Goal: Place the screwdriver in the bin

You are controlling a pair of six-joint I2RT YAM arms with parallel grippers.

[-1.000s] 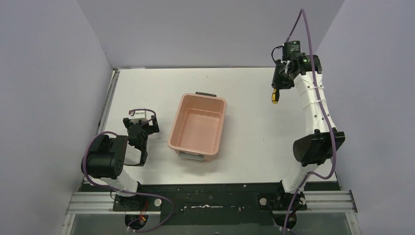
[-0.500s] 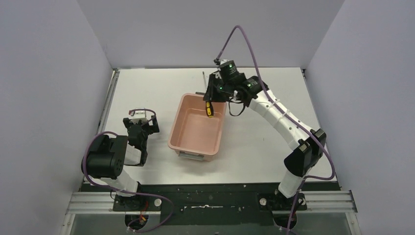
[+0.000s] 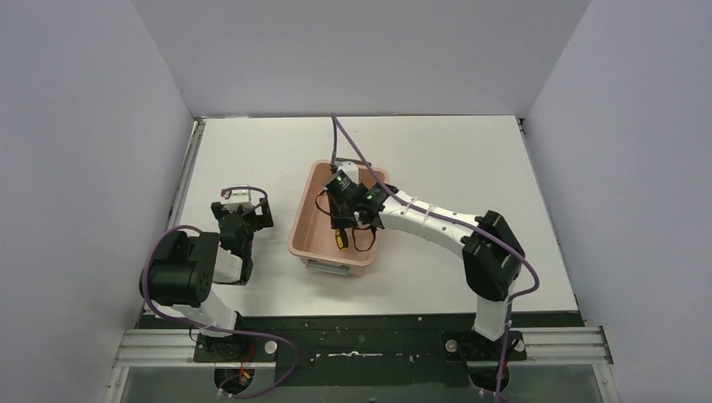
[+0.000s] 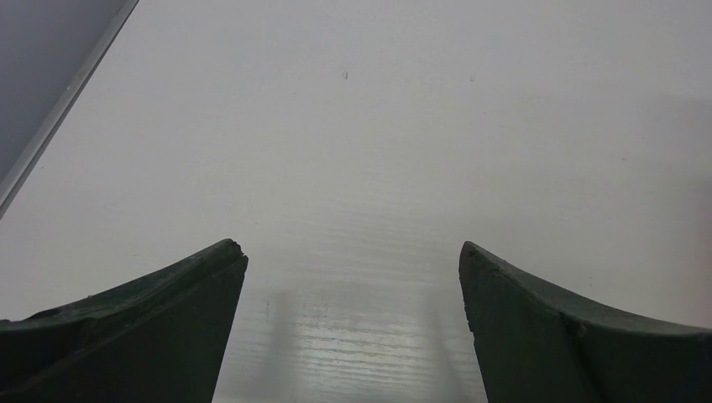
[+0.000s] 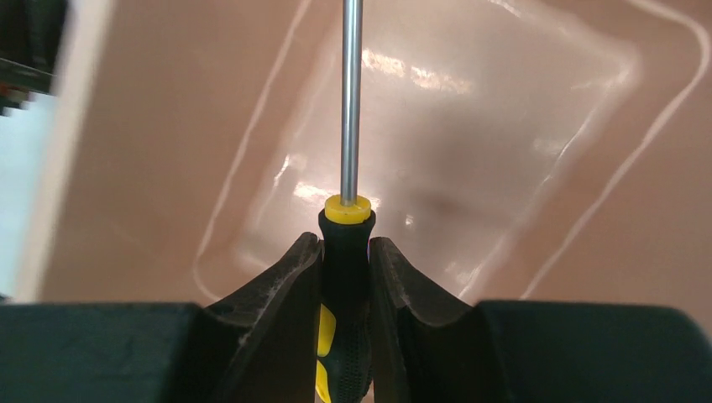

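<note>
The salmon-pink bin (image 3: 311, 197) stands mid-table, a grey handle at its near short end. My right gripper (image 3: 341, 220) hangs over the bin's inside, shut on the screwdriver (image 3: 340, 238). In the right wrist view the jaws clamp the yellow-and-black handle (image 5: 346, 252), and the thin metal shaft (image 5: 350, 101) points out over the bin's floor (image 5: 504, 143). My left gripper (image 3: 242, 211) rests left of the bin, open and empty; its view shows two spread fingers (image 4: 151, 319) over bare table.
Grey walls close in the white table (image 3: 445, 159) on three sides. A metal rail (image 3: 189, 168) runs along the table's left edge. The arm bases sit on the black strip (image 3: 353, 336) at the near edge.
My right arm has swung from the far right corner leftward and down, carrying the screwdriver from outside the bin to over its inside. The left arm has not moved.
</note>
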